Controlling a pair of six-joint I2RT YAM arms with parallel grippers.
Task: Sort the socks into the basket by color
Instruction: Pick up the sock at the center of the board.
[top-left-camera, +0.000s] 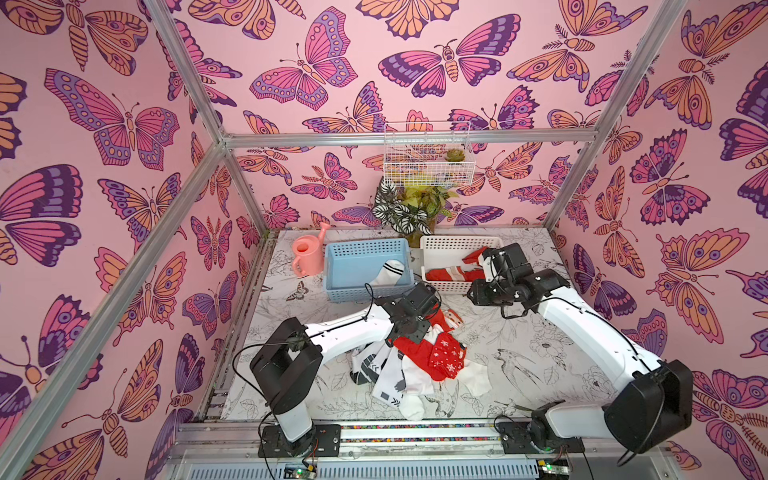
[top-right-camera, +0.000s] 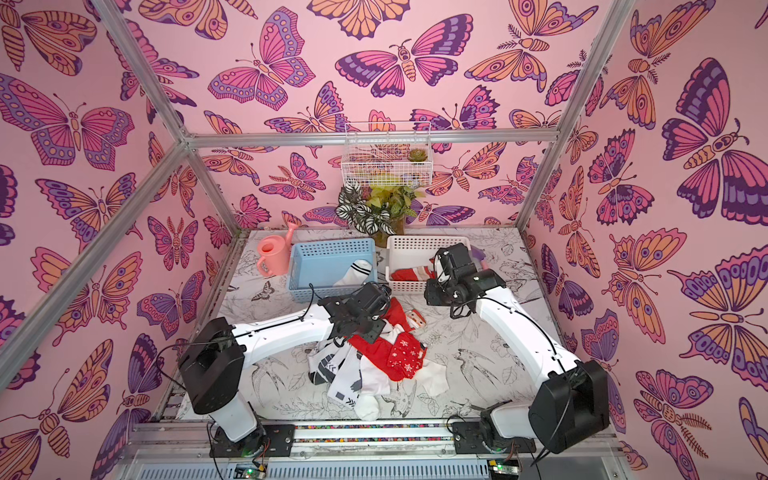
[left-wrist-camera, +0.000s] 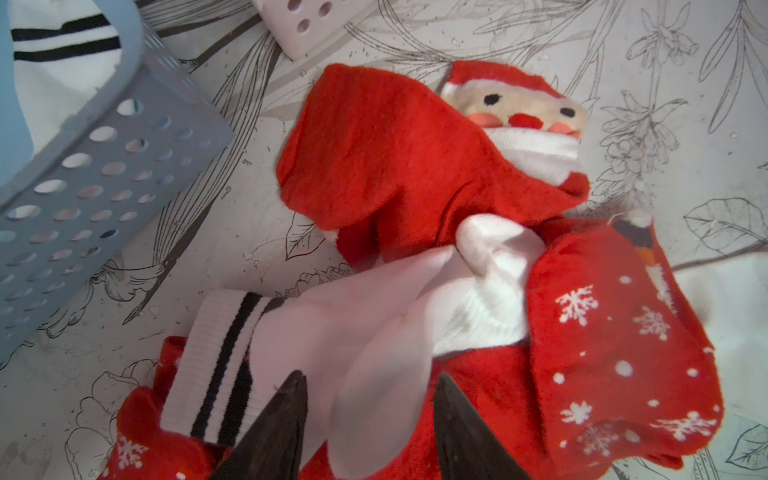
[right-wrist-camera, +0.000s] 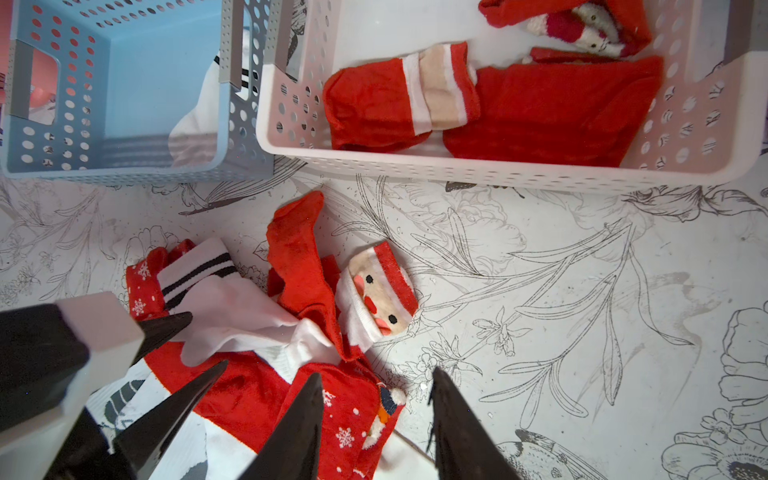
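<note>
The left arm is low over the heap. The left gripper (left-wrist-camera: 372, 376) has its fingers about half parted, one on either side of a white fabric sock with two black cuff stripes (left-wrist-camera: 216, 353). Cloth fills the gap, and whether they bite on it cannot be told. That sock lies at the 12 o'clock edge of the pile of red and white socks (top-left-camera: 415, 365), mid flower-printed tabletop (top-left-camera: 519, 353). At the pile's 1 o'clock edge is a red sock with a Santa face (left-wrist-camera: 519, 116). On top of the heap lies a red sock with white snowflakes (top-left-camera: 446, 353).

Beyond the pile, two baskets stand side by side. The blue perforated plastic basket (top-left-camera: 365, 251), at 11 o'clock, holds one white black-striped sock (top-left-camera: 390, 272). The white perforated plastic basket (top-left-camera: 457, 243), at 1 o'clock, holds red socks (top-left-camera: 449, 275). The right gripper (right-wrist-camera: 376, 374) hangs by that basket's 6 o'clock rim, fingers parted, with nothing between them.
</note>
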